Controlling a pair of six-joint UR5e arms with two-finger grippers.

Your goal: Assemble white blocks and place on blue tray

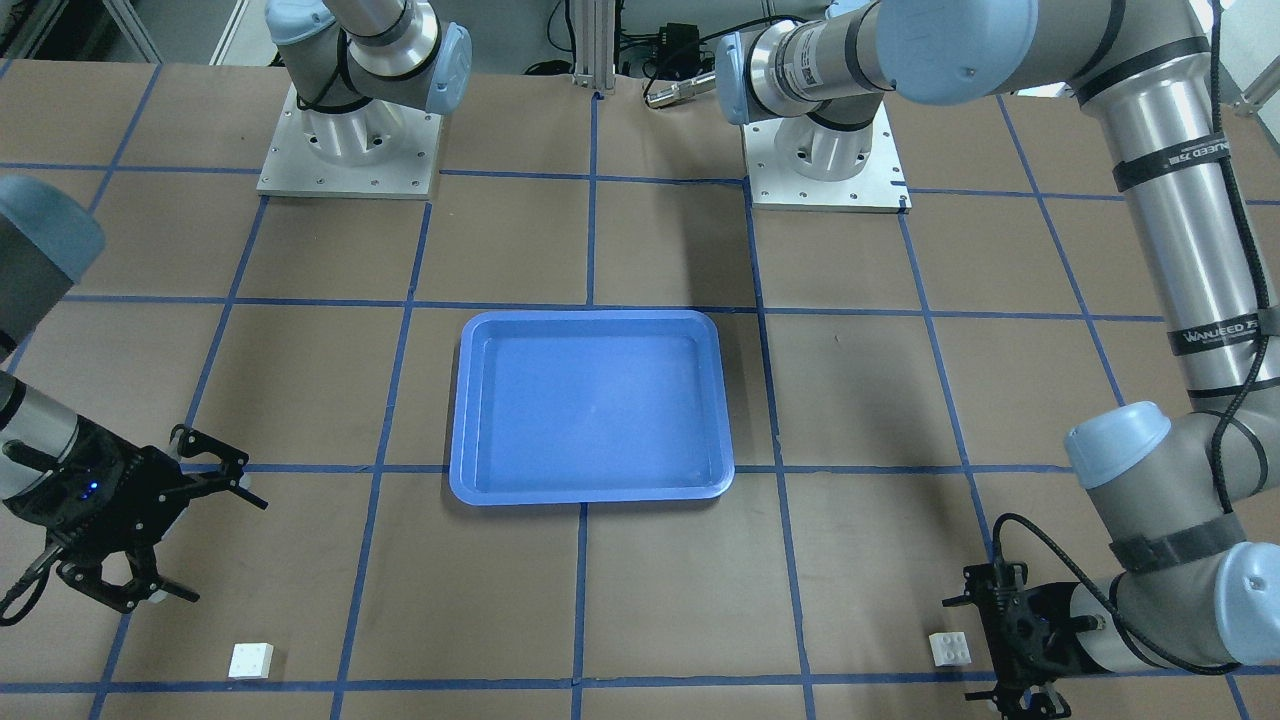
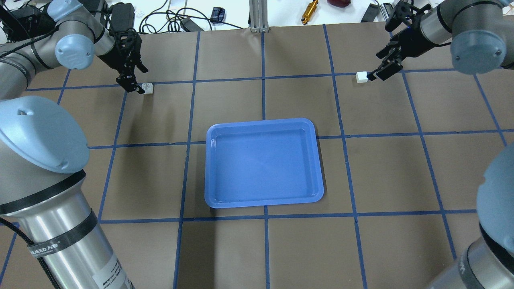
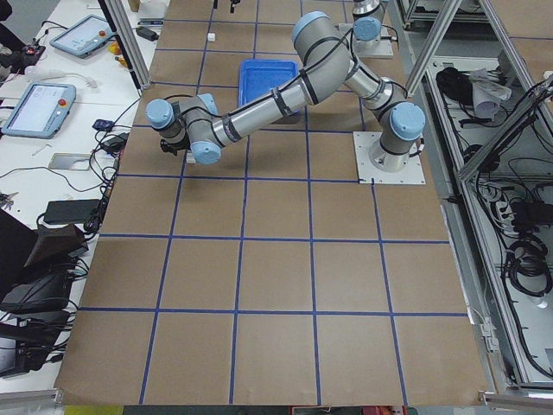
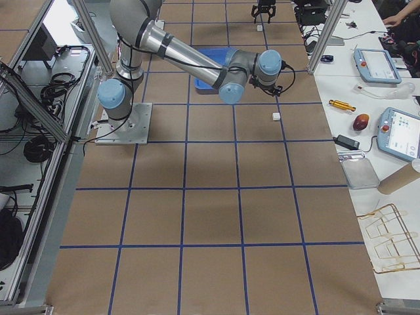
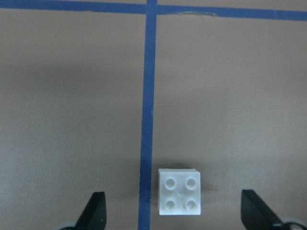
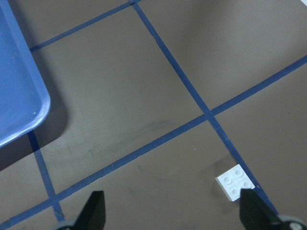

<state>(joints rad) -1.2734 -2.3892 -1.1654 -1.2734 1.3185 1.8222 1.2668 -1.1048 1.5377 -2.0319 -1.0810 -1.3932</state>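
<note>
Jaws apart on left gripper [image 2: 141, 81] and right gripper [image 2: 376, 65]. Studs of left white block [image 5: 179, 198] and right white block [image 6: 235, 181] plainest from wrists; overhead, ten o'clock and half past one of blue tray [image 2: 261, 121]. Arm strap [image 1: 1215, 335] lettered WANJUEED.

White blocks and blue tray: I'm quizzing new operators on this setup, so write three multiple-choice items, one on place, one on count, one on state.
1. Where are the white blocks relative to the blue tray?
A) inside it
B) on the table, away from it
C) stacked on its rim

2. How many white blocks show?
A) two
B) three
C) four

3. The left hand is:
A) shut on a block
B) gripping the tray
C) open

Key:
1 B: both lie on the table, off the tray.
2 A: one is near the left hand, one near the right hand.
3 C: the left wrist view shows its fingertips wide apart, the block untouched.
</note>
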